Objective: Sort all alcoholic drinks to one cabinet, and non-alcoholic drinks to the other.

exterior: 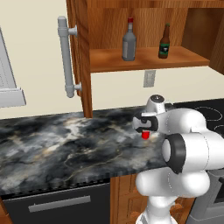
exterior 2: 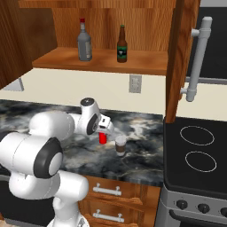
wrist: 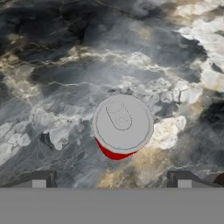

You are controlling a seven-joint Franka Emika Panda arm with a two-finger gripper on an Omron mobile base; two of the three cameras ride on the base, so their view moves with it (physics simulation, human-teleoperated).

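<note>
The robot's pincer (wrist: 111,183) hangs straight above a small red can (wrist: 122,126) on the marbled dark counter (wrist: 57,74), its two finger tips (wrist: 40,180) spread wide apart, one on either side of the can and clear of it, gripping nothing. From the right base camera the red can (exterior 2: 103,138) stands under the white hand, with a short brown cup with a pale lid (exterior 2: 120,145) just beside it to the right, toward the black stovetop (exterior 2: 195,150). From the left base camera the can (exterior: 145,135) peeks out below the wrist, near the counter's right end. Above, the reddish-brown wall cabinet (exterior 2: 102,62) stands open, its door (exterior: 81,57) with the long grey bar handle (exterior: 65,57) swung out to the left. On its shelf stand a grey glass bottle with a red cap (exterior: 129,40) and, well to its right, a slimmer dark beer bottle with a green label (exterior: 164,42), both upright. A pale wall socket (exterior 2: 135,83) sits on the wall beneath the shelf.
</note>
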